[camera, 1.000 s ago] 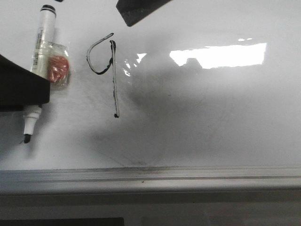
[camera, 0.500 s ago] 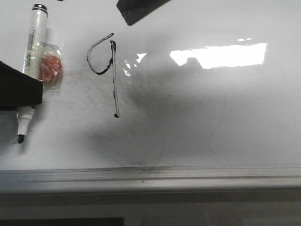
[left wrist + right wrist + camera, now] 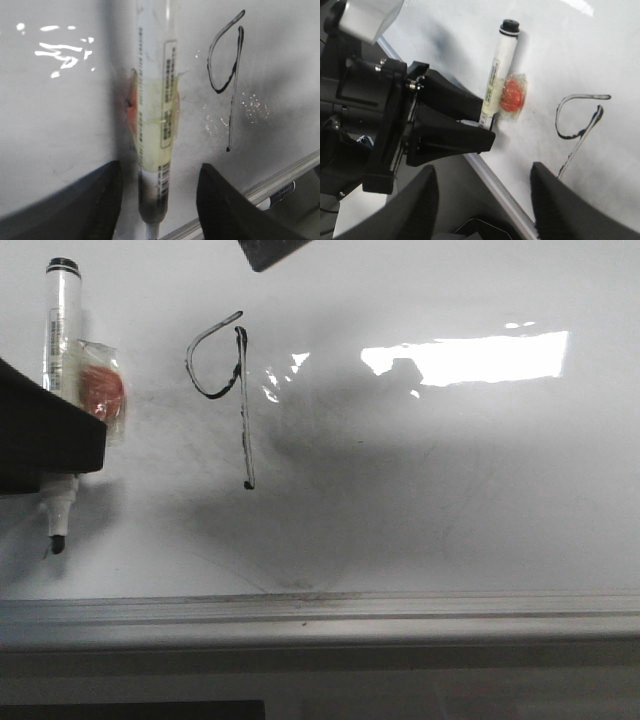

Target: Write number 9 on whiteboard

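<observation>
The number 9 (image 3: 245, 430) is drawn in thin black line on the whiteboard (image 3: 450, 490); it also shows in the left wrist view (image 3: 234, 90) and the right wrist view (image 3: 588, 127). A white marker (image 3: 62, 330) with an orange lump (image 3: 102, 388) taped to it lies flat on the board, left of the 9. My left gripper (image 3: 160, 172) is open, its fingers either side of the marker's tip end with gaps on both sides. My right gripper (image 3: 484, 172) is open and empty, above the board's edge; only a dark corner of it (image 3: 270, 252) shows in the front view.
The board's silver-grey frame (image 3: 320, 610) runs along the near edge. A second marker (image 3: 282, 192) lies below the frame. The left arm's black body (image 3: 445, 125) stands over the board's left edge. Glare patches (image 3: 470, 355) lie right of the 9.
The marker's capped end has shifted left, away from the 9, so it lies more upright in the front view. The right gripper's dark corner has moved up, nearly out of the picture.
</observation>
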Robot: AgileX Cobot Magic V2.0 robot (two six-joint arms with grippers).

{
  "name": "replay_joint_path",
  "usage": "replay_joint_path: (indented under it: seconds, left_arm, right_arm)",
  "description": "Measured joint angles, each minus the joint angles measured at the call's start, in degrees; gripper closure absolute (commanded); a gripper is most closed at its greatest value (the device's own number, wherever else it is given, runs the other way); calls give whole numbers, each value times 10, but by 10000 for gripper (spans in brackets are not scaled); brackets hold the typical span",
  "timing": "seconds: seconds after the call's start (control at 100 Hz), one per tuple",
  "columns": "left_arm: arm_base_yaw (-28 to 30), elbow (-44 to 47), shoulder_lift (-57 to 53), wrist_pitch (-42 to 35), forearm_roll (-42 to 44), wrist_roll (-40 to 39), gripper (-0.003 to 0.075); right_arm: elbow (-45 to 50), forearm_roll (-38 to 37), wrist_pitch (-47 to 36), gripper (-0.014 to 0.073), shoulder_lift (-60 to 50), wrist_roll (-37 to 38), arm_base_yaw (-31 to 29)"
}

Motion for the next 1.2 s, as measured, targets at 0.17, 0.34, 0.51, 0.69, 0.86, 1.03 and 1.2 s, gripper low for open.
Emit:
replay_joint_path:
  seconds: [0.17, 0.34, 0.51, 0.69, 0.86, 1.03, 1.2]
  left_arm:
    - [0, 0, -12, 1, 0, 0, 363]
    - [3, 1, -57, 2, 23, 0, 391]
    - [3, 2, -119, 2, 45, 0, 634]
    - [3, 10, -176, 0, 71, 1, 741]
    - [3, 44, -224, -17, 82, 3, 741]
    - [3, 98, -285, -56, 95, 4, 741]
    - [3, 140, -344, -51, 109, 4, 741]
  right_arm:
    - [0, -16, -17, 630, 0, 0, 0]
    - [9, -35, -44, 662, -5, 0, 0]
    - [71, -60, -124, 662, -57, 0, 0]
    - [180, -93, -223, 662, -157, 0, 0]
    - [296, -111, -303, 662, -270, -1, 0]
    - [400, -113, -349, 662, -403, -1, 0]
    - [479, -114, -353, 662, -515, -2, 0]
